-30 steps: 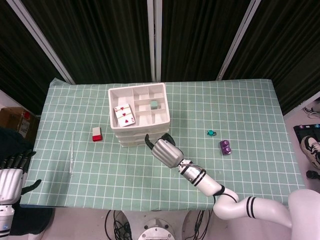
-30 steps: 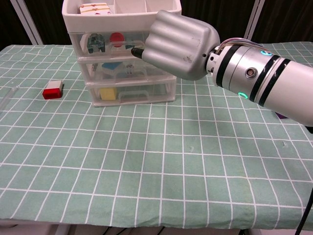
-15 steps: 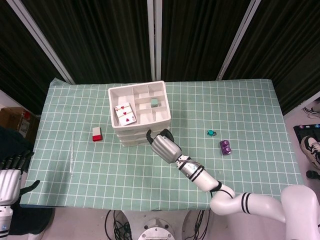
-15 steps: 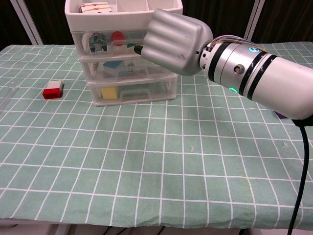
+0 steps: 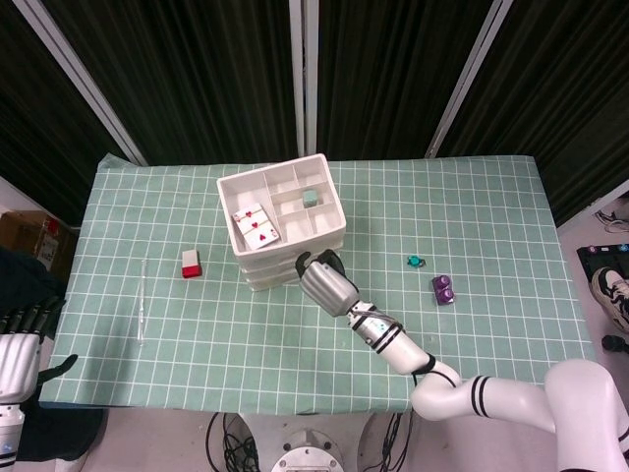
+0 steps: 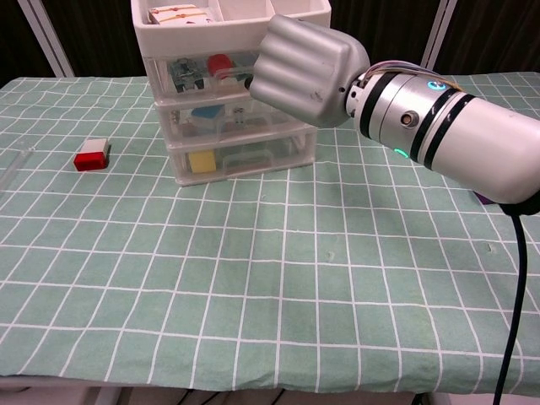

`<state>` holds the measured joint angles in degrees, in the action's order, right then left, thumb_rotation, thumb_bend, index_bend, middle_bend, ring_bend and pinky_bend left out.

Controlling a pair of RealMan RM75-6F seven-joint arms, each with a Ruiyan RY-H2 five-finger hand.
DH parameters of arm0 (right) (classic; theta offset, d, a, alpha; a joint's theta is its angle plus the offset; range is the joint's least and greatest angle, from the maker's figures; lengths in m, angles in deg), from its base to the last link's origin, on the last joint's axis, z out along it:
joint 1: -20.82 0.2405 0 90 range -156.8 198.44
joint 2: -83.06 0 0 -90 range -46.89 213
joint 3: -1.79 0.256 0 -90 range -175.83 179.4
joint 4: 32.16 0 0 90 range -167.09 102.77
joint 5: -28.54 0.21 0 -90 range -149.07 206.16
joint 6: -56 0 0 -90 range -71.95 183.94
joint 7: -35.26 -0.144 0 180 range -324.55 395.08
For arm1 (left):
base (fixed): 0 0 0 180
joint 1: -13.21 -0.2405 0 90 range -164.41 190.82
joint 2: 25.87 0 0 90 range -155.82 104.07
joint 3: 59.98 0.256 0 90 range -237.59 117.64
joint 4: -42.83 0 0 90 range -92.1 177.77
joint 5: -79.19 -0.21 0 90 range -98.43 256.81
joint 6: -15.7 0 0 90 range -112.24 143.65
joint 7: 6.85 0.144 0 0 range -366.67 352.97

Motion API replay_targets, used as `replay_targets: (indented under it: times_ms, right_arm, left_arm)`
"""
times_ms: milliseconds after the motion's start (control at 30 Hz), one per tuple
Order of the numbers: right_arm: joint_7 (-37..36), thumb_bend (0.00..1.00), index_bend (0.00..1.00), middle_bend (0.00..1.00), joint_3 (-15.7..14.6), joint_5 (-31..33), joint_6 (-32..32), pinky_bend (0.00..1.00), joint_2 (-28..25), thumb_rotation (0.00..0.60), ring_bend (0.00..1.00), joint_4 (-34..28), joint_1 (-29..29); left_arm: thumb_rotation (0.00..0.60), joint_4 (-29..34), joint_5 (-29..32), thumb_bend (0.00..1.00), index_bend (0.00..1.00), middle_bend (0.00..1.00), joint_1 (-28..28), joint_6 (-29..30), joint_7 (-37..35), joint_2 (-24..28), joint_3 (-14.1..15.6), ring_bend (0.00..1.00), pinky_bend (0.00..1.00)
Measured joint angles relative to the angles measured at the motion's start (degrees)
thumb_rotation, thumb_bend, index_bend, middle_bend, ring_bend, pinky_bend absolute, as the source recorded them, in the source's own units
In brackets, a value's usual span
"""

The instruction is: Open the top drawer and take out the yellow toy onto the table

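A white three-drawer unit (image 5: 257,270) (image 6: 236,126) stands mid-table, skewed, with an open divided tray on top. My right hand (image 5: 322,280) (image 6: 308,59) is at the front of the top drawer (image 6: 211,72), fingers curled toward its handle; the back of the hand hides the contact. The top drawer is closed and shows a grey-green toy and a red piece through its clear front. A yellow block (image 6: 201,160) shows in the bottom drawer. My left hand (image 5: 20,354) hangs off the table's left front corner, fingers spread and empty.
A red-and-white block (image 5: 191,263) (image 6: 91,155) lies left of the unit. A clear stick (image 5: 142,300) lies further left. A teal piece (image 5: 416,261) and a purple brick (image 5: 444,288) sit to the right. Playing cards (image 5: 257,226) lie in the top tray.
The whole drawer unit has slid to the right and turned with my right hand against it. The top drawer stays closed. The left hand has not moved.
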<state>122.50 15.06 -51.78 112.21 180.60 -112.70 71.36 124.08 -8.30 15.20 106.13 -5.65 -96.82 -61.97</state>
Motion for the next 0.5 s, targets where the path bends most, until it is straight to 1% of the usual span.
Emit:
replay_targets:
  times_ms: [167, 333, 433, 500]
  right_arm:
    - [-0.3, 0.46, 0.42, 0.90, -1.2, 0.4, 1.0, 1.00, -0.6, 0.600, 0.95, -1.1, -0.2]
    - [-0.9, 0.46, 0.43, 0.90, -2.6, 0.4, 2.3, 1.00, -1.7, 0.600, 0.95, -3.1, -0.8]
    - [-1.5, 0.46, 0.42, 0.90, -3.5, 0.2, 3.2, 1.00, -2.5, 0.600, 0.95, -5.0, -1.4]
    - [-2.1, 0.45, 0.40, 0.90, -4.2, 0.0, 3.7, 1.00, -3.2, 0.600, 0.95, -6.4, -1.9]
  left_arm:
    - [0.600, -0.2, -0.1, 0.06, 0.19, 0.17, 0.0, -0.1, -0.1, -0.2, 0.0, 0.16, 0.19]
    - [0.600, -0.4, -0.1, 0.06, 0.19, 0.17, 0.0, -0.1, -0.3, -0.2, 0.1, 0.16, 0.19]
    - [0.600, -0.5, -0.1, 0.06, 0.19, 0.17, -0.1, -0.2, -0.4, -0.3, 0.1, 0.16, 0.19]
    - [0.600, -0.6, 0.0, 0.06, 0.19, 0.17, -0.1, -0.3, -0.4, -0.4, 0.1, 0.16, 0.19]
